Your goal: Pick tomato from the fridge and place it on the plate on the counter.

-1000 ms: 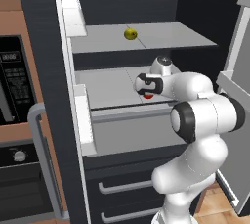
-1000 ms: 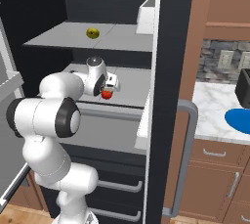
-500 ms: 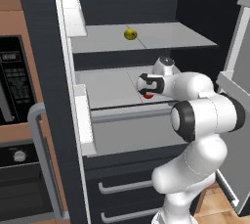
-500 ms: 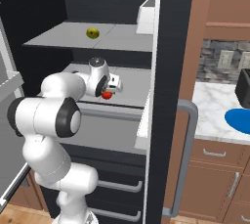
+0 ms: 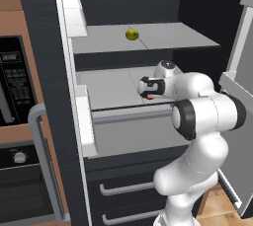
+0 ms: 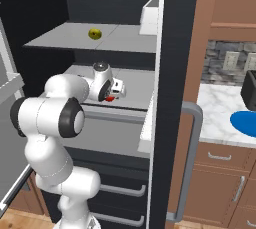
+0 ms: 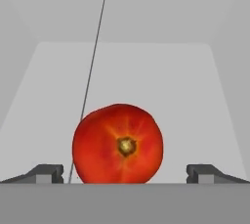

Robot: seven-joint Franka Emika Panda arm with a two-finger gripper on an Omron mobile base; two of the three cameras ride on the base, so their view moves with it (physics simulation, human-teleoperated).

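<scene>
- Tomato (image 7: pixel 117 144): it sits on the middle shelf (image 5: pixel 111 88) of the fridge (image 5: pixel 148 3), stem end turned toward the hand camera, between the two dark fingertips (image 7: pixel 46 173) with a gap showing on each side.
- The pincer (image 7: pixel 125 174) is spread wide and pinching nothing. The tomato lies centred between the tips, and that looks like the lineup for a squeeze across its widest part.
- The arm reaches level into the fridge from the front, with the hand low over the tomato's shelf. A flat approach probably suits the tight space under the shelf above.
- From the left base view the tomato is a red sliver (image 5: pixel 149 97) just under the white hand; from the right base view it peeks out (image 6: pixel 108 99) the same way.
- A yellow-green ball (image 5: pixel 131 34) rests one shelf above the tomato, well apart, so it should not get in the way.
- The blue plate (image 6: pixel 245 122) lies on the bench (image 6: pixel 216 115), well away from the tomato, past the open fridge door and its grey handle (image 6: pixel 189 163).
- Judged step: closing on the tomato; lifting and carrying have not begun.
</scene>
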